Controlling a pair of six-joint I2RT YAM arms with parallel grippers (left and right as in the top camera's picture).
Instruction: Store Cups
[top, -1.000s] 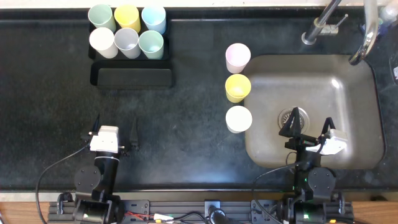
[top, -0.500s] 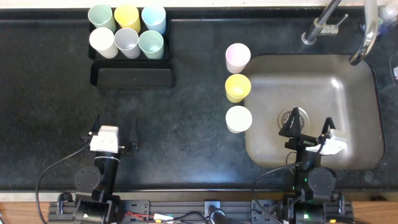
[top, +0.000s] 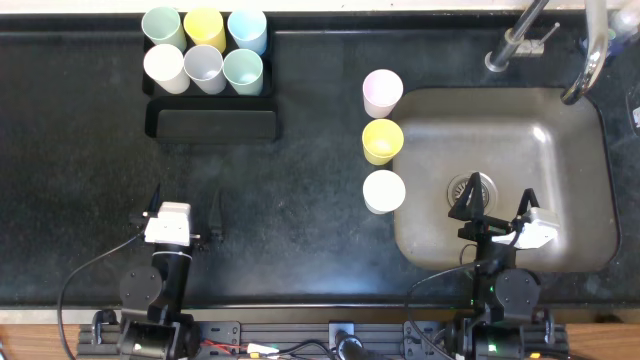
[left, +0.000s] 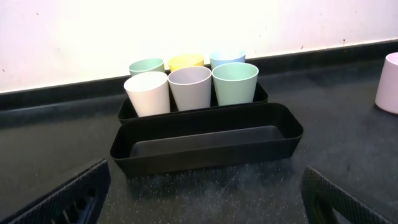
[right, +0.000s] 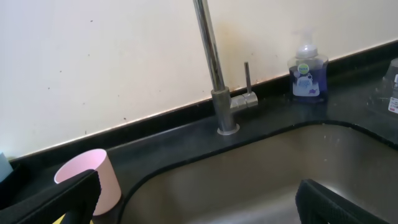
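— Anything moved in the last second?
— Nothing. Your left gripper (top: 187, 212) and right gripper (top: 497, 208) hang wide open, empty, near the counter's (top: 300, 200) front edge. The white cup (top: 383, 191), yellow cup (top: 382, 141) and pink cup (top: 382, 92) line the sink's (top: 560, 150) left rim; the empty tray (top: 212, 124) waits far-left. Storing not begun.

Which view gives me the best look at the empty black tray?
The left wrist view: the empty black tray lies centred and near, its bare inside visible, just in front of the tray of cups. The top view gives its outline from above. The right wrist view faces the faucet instead.
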